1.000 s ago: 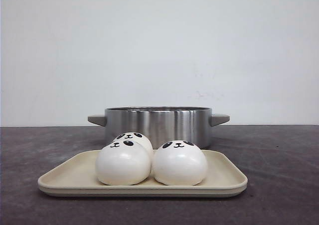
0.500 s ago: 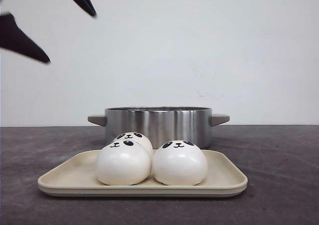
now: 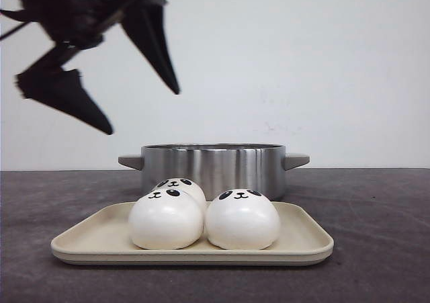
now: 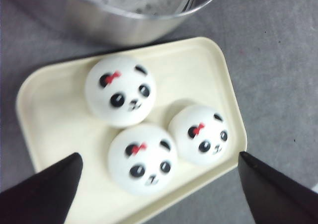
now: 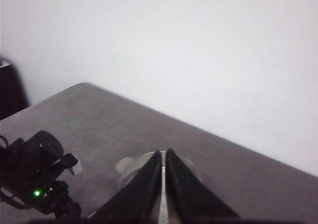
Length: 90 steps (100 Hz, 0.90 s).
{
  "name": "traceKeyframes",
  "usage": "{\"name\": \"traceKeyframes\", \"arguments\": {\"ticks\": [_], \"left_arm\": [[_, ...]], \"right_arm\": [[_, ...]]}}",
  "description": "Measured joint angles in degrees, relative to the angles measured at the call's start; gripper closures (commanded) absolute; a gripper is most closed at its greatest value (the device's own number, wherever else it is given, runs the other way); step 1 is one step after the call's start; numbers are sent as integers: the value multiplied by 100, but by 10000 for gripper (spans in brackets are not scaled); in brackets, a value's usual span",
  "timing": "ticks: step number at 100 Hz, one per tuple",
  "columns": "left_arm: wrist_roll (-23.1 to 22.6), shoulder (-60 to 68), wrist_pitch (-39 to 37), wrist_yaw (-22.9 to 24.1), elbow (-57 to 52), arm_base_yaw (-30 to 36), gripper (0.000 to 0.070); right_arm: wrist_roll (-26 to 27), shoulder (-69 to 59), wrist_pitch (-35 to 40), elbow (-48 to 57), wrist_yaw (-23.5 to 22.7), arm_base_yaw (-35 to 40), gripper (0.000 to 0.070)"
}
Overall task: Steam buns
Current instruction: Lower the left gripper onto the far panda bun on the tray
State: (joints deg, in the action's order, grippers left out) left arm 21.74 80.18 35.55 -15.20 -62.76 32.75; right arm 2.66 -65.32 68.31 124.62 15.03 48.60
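Here we see the left pincer (image 3: 144, 111), wide open and empty, hanging above three panda buns (image 4: 142, 163) on a cream tray (image 4: 221, 75) before the steel pot (image 3: 213, 167), next needing descent onto one bun.

- A plain, matte white wall (image 3: 302, 68) stood behind everything, bare apart from a few faint reddish smudges low down near its middle.
- The dark grey, mottled tabletop (image 3: 376, 222) ran straight back to that wall, meeting it along a level line.
- Its surface looked slightly rough and stone-like, with pale scuffs scattered over it.
- Light fell soft and even across the scene, leaving only weak shadows on the grey surface.
- From the right wrist view, a dark upright shape (image 5: 11, 90) sat at the table's far edge against the wall; I could not tell what it was.
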Motion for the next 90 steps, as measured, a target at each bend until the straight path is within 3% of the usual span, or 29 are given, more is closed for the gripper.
{"name": "traceKeyframes", "arguments": {"ticks": [30,48,90], "left_arm": [[-179,994,304,177,-743,234,110],[-269,1360,352,494,-758,243,161],[-271,1987,90,935,-758,262,149]], "right_arm": [[-138,398,7,0,0,0,698],[-138,562,11,0,0,0,698],[-131,568,177,0,0,0,698]]}}
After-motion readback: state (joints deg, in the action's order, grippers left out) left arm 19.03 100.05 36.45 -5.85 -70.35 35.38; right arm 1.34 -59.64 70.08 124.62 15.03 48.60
